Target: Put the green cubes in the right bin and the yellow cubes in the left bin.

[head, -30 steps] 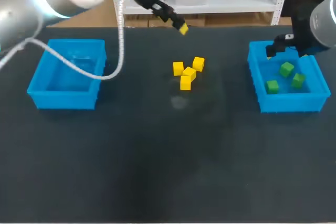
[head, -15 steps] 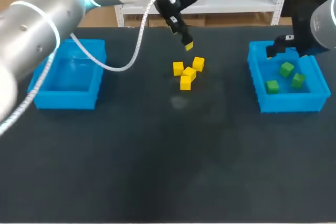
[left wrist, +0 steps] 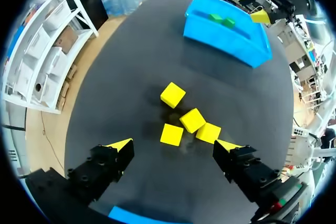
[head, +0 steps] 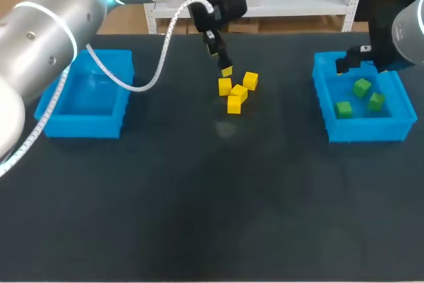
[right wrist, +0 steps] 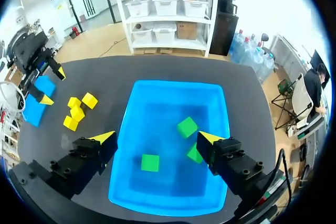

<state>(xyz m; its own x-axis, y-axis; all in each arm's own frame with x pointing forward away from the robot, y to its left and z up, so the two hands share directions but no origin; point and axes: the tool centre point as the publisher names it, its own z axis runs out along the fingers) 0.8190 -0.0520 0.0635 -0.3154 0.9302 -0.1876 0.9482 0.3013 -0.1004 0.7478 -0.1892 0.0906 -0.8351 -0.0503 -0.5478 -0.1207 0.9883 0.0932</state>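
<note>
the left gripper (head: 224, 64) hangs just above the far edge of a cluster of four yellow cubes (head: 234, 104) at the middle of the dark table (head: 212, 197), its yellow-tipped fingers spread wide and holding nothing. in the left wrist view the left gripper (left wrist: 174, 148) frames the cluster: three cubes touch or nearly touch one another, and the fourth yellow cube (left wrist: 172, 95) sits a little apart, on the side of the cluster away from the fingers. none of the cubes touches a finger.

well to the robot's right of the cluster stands the right bin (head: 320, 97), blue, with three green cubes (head: 362, 87) lying loose on its floor. the right gripper (head: 361, 65) hovers over that bin's far end; in the right wrist view the right gripper (right wrist: 156, 138) shows its fingers apart and empty above the green cubes (right wrist: 150, 162).

well to the robot's left of the cluster stands the left bin (head: 79, 125), also blue, with no cube showing inside it.
</note>
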